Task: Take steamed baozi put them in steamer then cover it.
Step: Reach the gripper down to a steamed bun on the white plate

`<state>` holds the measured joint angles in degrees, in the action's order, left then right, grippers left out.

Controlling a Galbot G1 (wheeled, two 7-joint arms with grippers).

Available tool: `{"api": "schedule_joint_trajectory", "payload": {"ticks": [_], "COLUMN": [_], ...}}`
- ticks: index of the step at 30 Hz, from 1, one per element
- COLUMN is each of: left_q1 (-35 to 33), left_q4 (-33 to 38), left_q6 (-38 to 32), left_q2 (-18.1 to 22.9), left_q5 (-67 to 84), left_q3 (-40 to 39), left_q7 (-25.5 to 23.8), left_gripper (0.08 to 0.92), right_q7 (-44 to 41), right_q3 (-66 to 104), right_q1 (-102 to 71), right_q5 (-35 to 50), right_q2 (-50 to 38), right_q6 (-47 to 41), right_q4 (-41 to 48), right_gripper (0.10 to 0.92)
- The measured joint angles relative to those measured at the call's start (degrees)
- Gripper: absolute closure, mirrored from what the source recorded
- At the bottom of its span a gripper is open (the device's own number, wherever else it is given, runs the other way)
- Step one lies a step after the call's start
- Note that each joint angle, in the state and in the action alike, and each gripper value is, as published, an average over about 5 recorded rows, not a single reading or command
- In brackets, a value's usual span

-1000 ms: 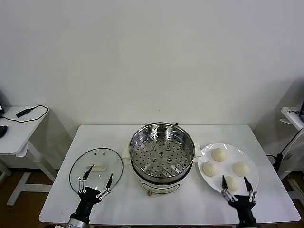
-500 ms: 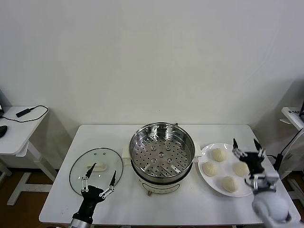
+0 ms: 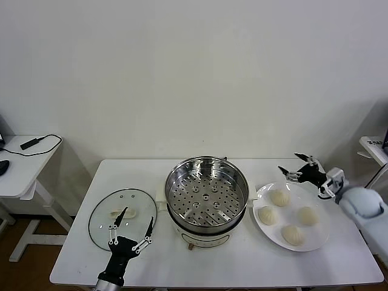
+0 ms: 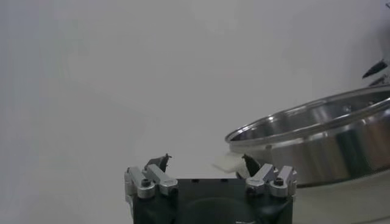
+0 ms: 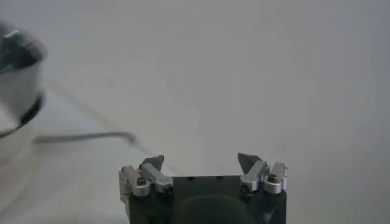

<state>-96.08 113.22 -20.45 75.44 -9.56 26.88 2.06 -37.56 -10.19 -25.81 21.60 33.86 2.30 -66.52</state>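
Moved: the right gripper point(image 3: 295, 166) has risen from the front edge of the plate point(image 3: 321, 233) to the plate's far side and now points left toward the pot; the left gripper point(image 3: 134, 224) has shifted slightly and still hovers over the lid.
Side table: a small white table point(image 3: 18, 170) stands well apart to the left, carrying a black cable point(image 3: 36, 145).
Left gripper: jaws spread wide, holding nothing, tips over the lid.
Lid: the clear glass lid point(image 3: 115, 230) lies flat on the white table point(image 3: 212, 267), left of the pot; its white oblong handle point(image 3: 120, 213) has its long axis running left to right.
Steamer: the shiny steel pot point(image 3: 207, 197) stands upright at the table's middle, mouth open upward, its perforated tray bare; in the left wrist view its rim point(image 4: 317, 115) fills the side.
Buns: four buns point(image 3: 278, 197) sit on the plate, just right of the pot, apart from one another.
Right gripper: jaws spread wide, holding nothing, above the plate's far edge near the rear bun.
In the way: nothing lies between the plate and the pot.
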Motion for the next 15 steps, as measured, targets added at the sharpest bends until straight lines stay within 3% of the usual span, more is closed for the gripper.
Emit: {"api": "schedule_joint_trajectory", "payload": {"ticks": [7, 15], "left_q1": [-0.62, -1.49], "left_q4": [0.51, 1.16], "left_q6": [0.23, 0.19], "left_q2": [0.86, 2.00], "left_q5": [-0.20, -0.73], "left_q3": [0.72, 1.27], "left_q7": [0.12, 0.35], "left_gripper": [0.177, 0.177], "right_q7": [-16.54, -26.17], "right_q3": [-11.42, -18.88], "right_q1": [13.26, 21.15], "right_q5": [-11.22, -21.79], "right_q2": [3.26, 8.97], "right_q6": [1.30, 3.05], "right_q4": [9.38, 17.16], "right_gripper": [0.203, 0.203]}}
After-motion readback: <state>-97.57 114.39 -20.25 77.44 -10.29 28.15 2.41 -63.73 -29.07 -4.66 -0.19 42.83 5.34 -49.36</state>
